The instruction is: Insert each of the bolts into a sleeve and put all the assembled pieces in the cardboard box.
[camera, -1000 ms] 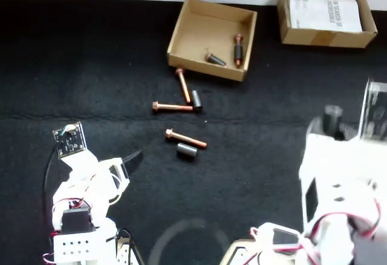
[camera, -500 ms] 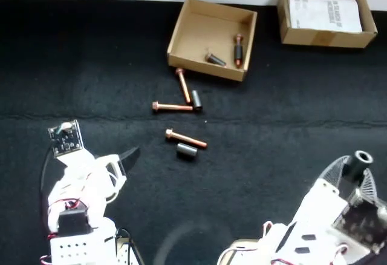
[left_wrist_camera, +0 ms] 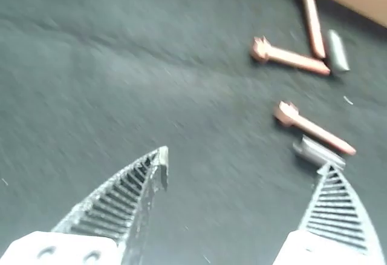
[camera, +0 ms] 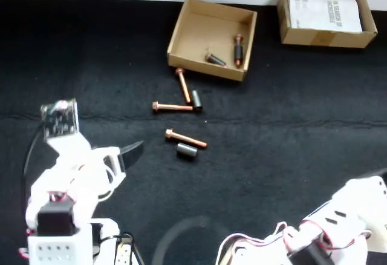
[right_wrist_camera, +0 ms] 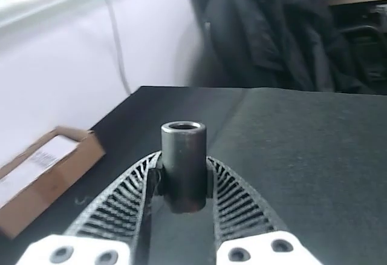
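While my right gripper (right_wrist_camera: pixel 183 159) pinches a sleeve (right_wrist_camera: pixel 183 137) standing up, my left gripper (left_wrist_camera: pixel 245 162) is spread wide, near a bolt (camera: pixel 186 138) in the middle. If the sleeve tips, the bolt could miss its hole. The cardboard box (camera: pixel 205 70) sits at top middle. My right arm (camera: pixel 347 213) runs off the lower right edge, so its reach is hard to judge.

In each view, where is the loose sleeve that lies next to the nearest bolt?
High view: loose sleeve mid-table, just below the nearest bolt.
Left wrist view: loose sleeve beside one fingertip of the left gripper.
Right wrist view: another sleeve, held by the right gripper.
Shared landmark: the nearest bolt.
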Robot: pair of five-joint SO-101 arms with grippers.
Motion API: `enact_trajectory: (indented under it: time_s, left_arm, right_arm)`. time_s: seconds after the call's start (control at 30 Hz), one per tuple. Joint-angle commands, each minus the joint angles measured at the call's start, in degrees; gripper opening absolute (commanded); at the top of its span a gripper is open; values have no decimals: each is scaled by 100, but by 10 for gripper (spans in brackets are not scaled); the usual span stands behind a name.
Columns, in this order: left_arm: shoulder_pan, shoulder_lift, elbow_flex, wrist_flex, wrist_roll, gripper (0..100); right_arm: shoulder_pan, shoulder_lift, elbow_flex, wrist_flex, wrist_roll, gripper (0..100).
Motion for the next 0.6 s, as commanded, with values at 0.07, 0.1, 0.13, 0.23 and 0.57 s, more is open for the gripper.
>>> enact_trajectory:
  time_s: [0.07, 0.1, 0.13, 0.23, 0.57]
  left_arm:
    - [954, 2053, -2035, 756, 501, 372]
    - [1086, 2352, -2316, 888, 545, 372]
    - [1209, 2659, -2589, 993, 607, 372]
    - [1534, 3451, -3248, 1116, 862, 372]
    - [2105, 5833, -4725, 712, 1240, 372]
  right_arm:
    - [400, -92, 1033, -1385, 466, 7]
    - [400, -92, 1218, -1631, 624, 7]
    - [391, -92, 1411, -1903, 809, 7]
    - [321, -92, 1859, -2826, 1248, 7]
    - [-365, -92, 3213, -5754, 2725, 7]
